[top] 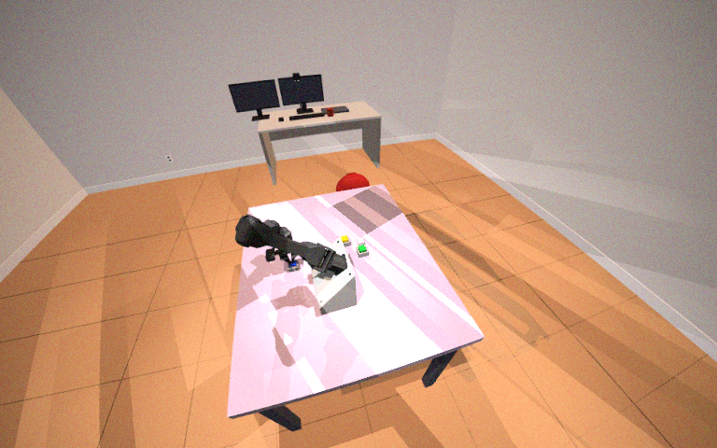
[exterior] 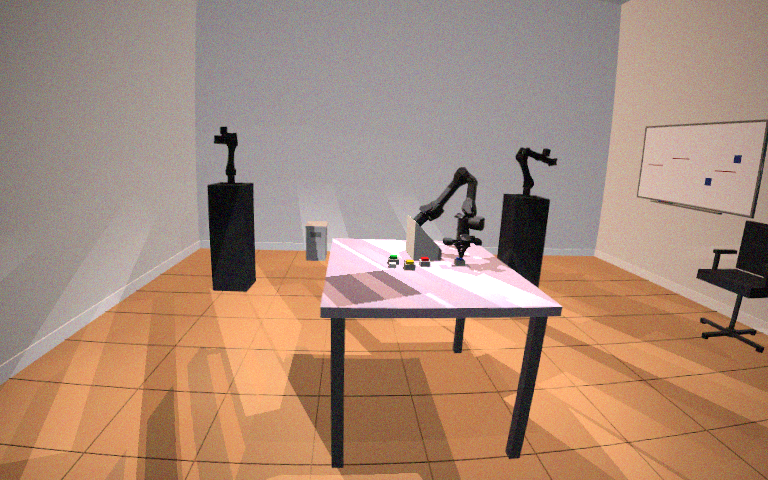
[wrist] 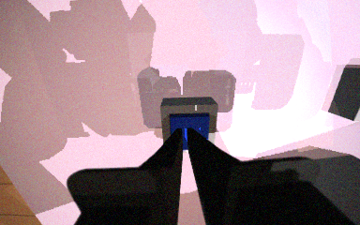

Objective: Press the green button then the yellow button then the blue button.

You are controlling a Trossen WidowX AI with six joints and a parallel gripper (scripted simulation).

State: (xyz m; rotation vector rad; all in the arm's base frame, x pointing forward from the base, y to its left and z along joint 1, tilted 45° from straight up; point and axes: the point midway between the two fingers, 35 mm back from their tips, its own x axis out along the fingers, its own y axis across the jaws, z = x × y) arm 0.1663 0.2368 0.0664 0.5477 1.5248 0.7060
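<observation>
My gripper (top: 292,260) (exterior: 461,257) (wrist: 184,132) is shut and empty, pointing down with its tips at the blue button (top: 293,265) (exterior: 459,262) (wrist: 189,122). In the wrist view the tips overlap the blue cap; whether they touch it or press it down I cannot tell. The green button (top: 361,248) (exterior: 393,257) and the yellow button (top: 344,239) (exterior: 408,263) stand away from the gripper, on the other side of the arm's base. Both are out of the wrist view.
A red button (exterior: 424,260) stands between the yellow and blue buttons in the exterior view. A small white object (top: 360,241) (exterior: 392,264) is beside the green button. The arm's pale angular base mount (top: 341,295) (exterior: 423,247) rises from the table (top: 391,322) (exterior: 453,291).
</observation>
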